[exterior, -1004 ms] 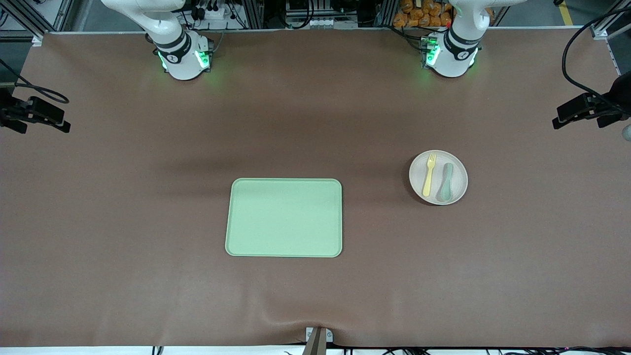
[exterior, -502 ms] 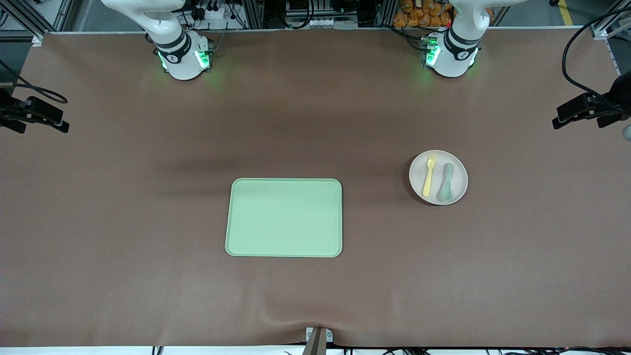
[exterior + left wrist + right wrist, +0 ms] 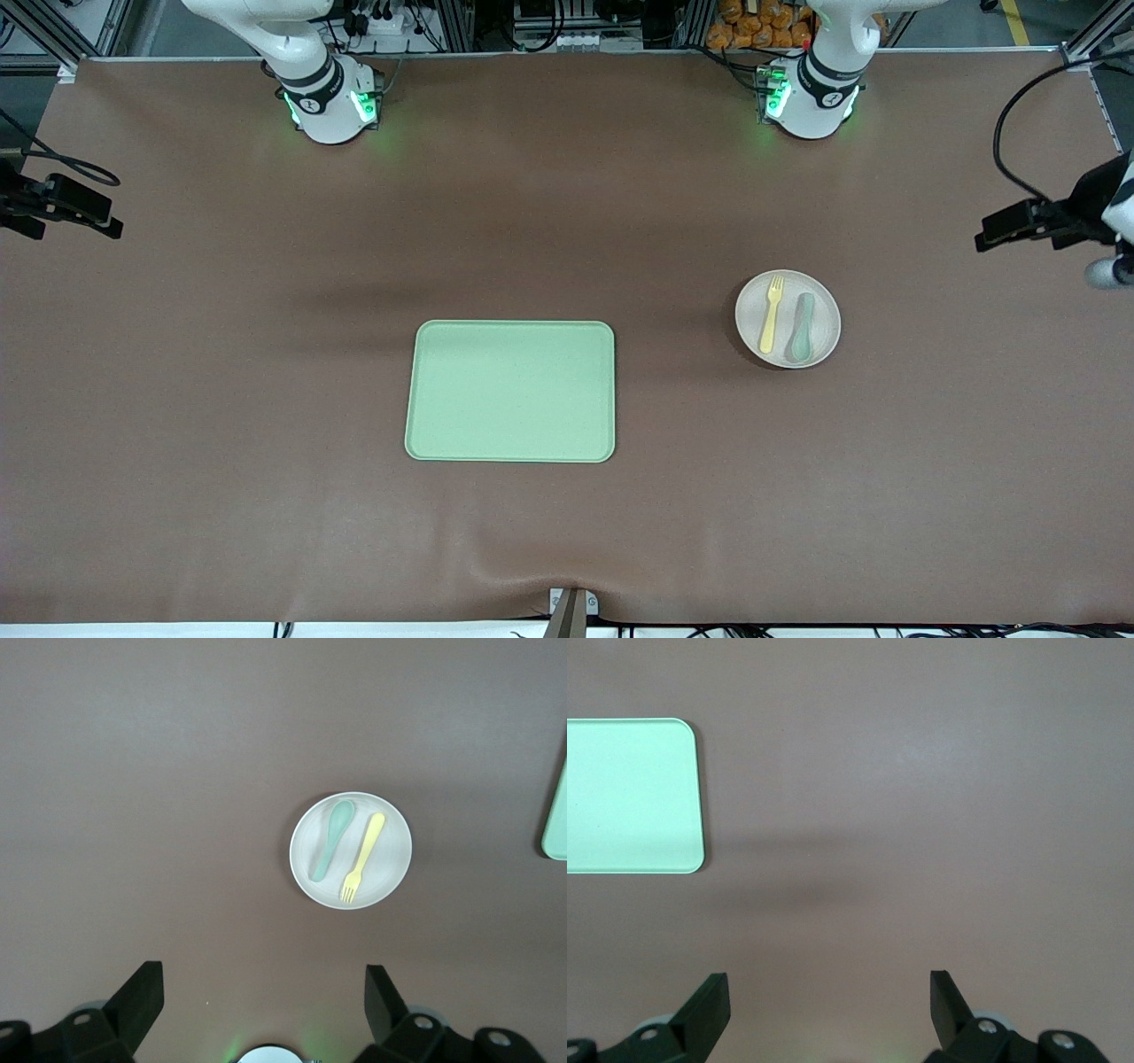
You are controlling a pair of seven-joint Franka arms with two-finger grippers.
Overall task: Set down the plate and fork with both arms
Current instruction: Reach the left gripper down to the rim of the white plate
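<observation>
Opening step, nothing grasped yet. Green tray [image 3: 510, 391] nearest the front camera, bare, mid-tabletop [image 3: 221, 354]. Plate [image 3: 788, 318] a little farther from camera than tray, toward the left arm's end, fork [image 3: 771, 314] and grey-green spoon [image 3: 802, 328] lying side by side on it. Left gripper [image 3: 262, 997] high over tabletop by the plate, jaws wide apart; right gripper [image 3: 829, 997] high beside tray, jaws apart, waiting. Next, likely: descend on plate rim, fork separately. Spoon crowds the fork; otherwise path open.
</observation>
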